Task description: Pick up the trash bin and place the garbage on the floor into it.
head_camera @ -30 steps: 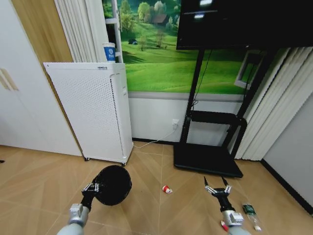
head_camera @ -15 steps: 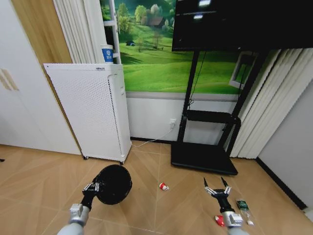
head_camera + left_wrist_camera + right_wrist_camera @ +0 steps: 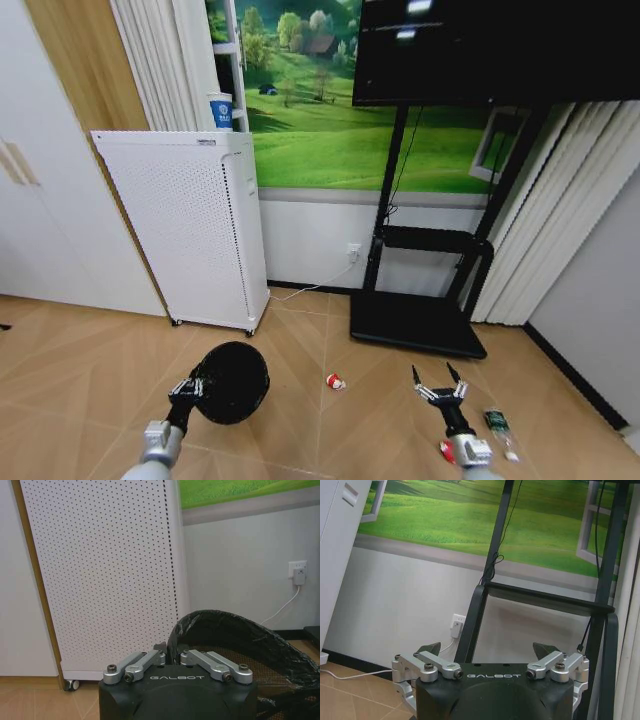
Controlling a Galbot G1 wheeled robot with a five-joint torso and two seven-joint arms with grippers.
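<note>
Change: whole head view shifted slightly since a second ago, read as camera/base motion | left gripper [image 3: 196, 386] clamped on trash bin [image 3: 234, 380] rim, bin held | right gripper [image 3: 438, 388] spread wide, empty | garbage on floor: red-white piece [image 3: 335, 381], bottle [image 3: 499, 427], second red piece [image 3: 446, 450] beside right arm | judged: collection not yet begun | wood floor [image 3: 80, 360]; white perforated appliance [image 3: 190, 228], TV stand [image 3: 420, 320] behind.

My left gripper [image 3: 190, 387] holds the trash bin [image 3: 233, 380] by its rim, the perforated appliance [image 3: 190, 230] behind it. Between my grippers lies a litter piece [image 3: 335, 381]. Beside my right gripper [image 3: 438, 387] lie another piece [image 3: 447, 450] and a bottle [image 3: 498, 425], the TV stand [image 3: 420, 325] beyond.
</note>
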